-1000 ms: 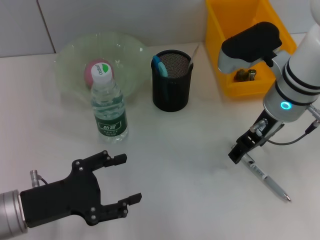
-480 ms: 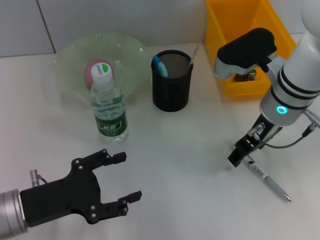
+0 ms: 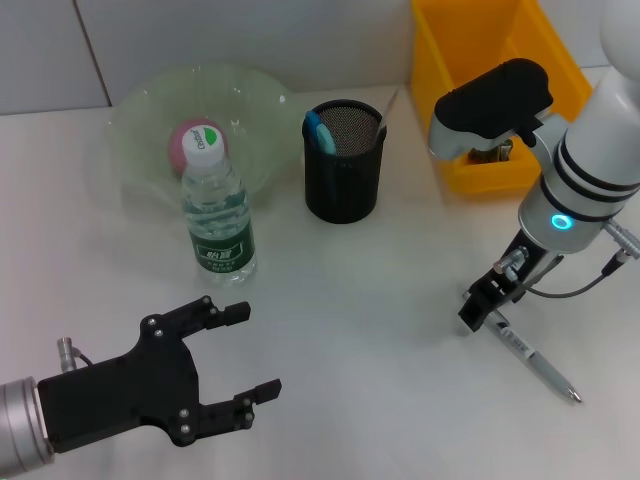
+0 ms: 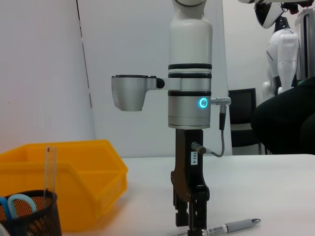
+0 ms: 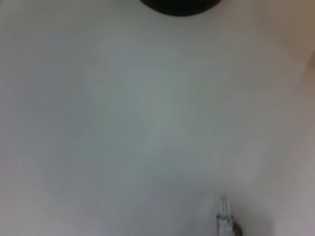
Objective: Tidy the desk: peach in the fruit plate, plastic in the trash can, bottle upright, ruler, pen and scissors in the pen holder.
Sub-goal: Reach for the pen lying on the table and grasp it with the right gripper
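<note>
**Head view: the right gripper is settling on the pen, the last loose item**

Head view, from the left: the left gripper [image 3: 243,355] is hanging low over the desk [image 3: 370,300] with its fingers spread wide and nothing between them, parked well apart from the work; behind it the bottle [image 3: 217,217] is standing upright, and the peach [image 3: 188,140] is lying in the fruit plate [image 3: 140,110]; further along, the black mesh pen holder [image 3: 343,165] is showing the blue scissors [image 3: 318,130] and a clear ruler [image 4: 49,167]; the yellow trash can [image 3: 440,90] is standing at the back right.

The pen step looks to be in hand; the right gripper [image 3: 478,310] is pointing straight down at the blunt end of the pen [image 3: 535,362], fingers around it, though whether they are truly clamped I cannot tell.

The pen is lying flat on the desk, slim, pale and silver-grey, tip aimed away from the holder; next, probably, a firm pinch, a lift, then a tip-down drop into the holder.
</note>
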You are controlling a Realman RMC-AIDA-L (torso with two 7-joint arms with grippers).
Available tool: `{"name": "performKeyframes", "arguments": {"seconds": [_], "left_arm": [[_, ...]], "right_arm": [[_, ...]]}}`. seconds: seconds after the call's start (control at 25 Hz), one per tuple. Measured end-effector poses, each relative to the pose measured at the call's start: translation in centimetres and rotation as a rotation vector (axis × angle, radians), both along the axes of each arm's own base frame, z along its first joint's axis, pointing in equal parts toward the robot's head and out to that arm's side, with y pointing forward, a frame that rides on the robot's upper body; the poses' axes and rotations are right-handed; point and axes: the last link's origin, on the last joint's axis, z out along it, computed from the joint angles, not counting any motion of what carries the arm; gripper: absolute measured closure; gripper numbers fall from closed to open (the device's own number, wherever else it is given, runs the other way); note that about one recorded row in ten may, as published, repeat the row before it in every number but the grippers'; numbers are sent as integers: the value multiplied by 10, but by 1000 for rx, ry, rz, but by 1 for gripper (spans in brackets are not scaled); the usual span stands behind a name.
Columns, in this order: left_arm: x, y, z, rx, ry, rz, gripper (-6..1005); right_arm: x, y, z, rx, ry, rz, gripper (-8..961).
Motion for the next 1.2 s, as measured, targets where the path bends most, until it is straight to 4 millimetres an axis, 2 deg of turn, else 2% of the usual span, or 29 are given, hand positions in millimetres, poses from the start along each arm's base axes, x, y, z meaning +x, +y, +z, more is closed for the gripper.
{"name": "performKeyframes", "arguments": {"seconds": [0.48,0.88,1.2], "left_arm": [[1,-1,1,-7,-8,-8,197],[1,-1,1,-7,-8,-9,197],[2,0,3,-3,-15,-10,197]], "right_arm": [[5,0,-1,10,8,-12,404],[8,0,-2,17,40,-32,413],[11,1,1,24,49,-45,465]]}}
